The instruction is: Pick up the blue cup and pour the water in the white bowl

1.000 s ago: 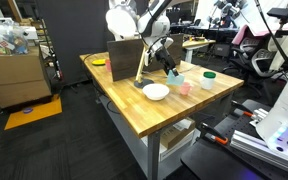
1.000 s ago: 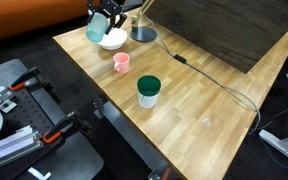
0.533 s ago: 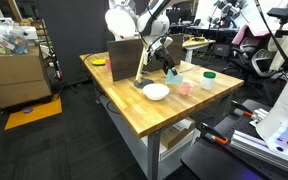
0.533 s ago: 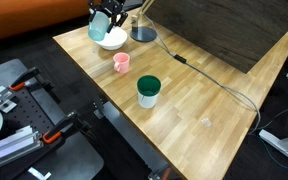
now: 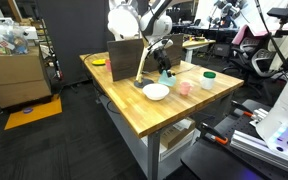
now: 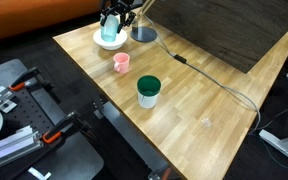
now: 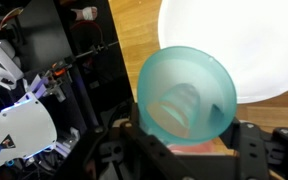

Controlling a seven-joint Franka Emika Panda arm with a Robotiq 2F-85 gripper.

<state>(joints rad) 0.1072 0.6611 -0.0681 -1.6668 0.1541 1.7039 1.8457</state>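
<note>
The blue cup [image 7: 187, 90] fills the middle of the wrist view, mouth toward the camera, and my gripper [image 7: 189, 142] is shut on it with one finger on each side. The white bowl [image 7: 246, 45] lies just beyond it at the upper right. In both exterior views the blue cup [image 6: 111, 30] [image 5: 166, 69] hangs in the gripper [image 6: 114, 20] [image 5: 163, 60] just over the white bowl [image 6: 97, 41] [image 5: 156, 92], at the table's far part. I cannot make out any water.
A pink cup [image 6: 121, 62] [image 5: 184, 88] and a white cup with a green top [image 6: 148, 90] [image 5: 208, 79] stand on the wooden table [image 6: 204, 110]. A grey lamp base [image 6: 143, 33] with a cable sits by the bowl, and a brown board [image 5: 127, 58] stands behind it.
The gripper has carried the blue cup sideways from beside the bowl's edge to over the bowl. The jaws stayed shut on it.
</note>
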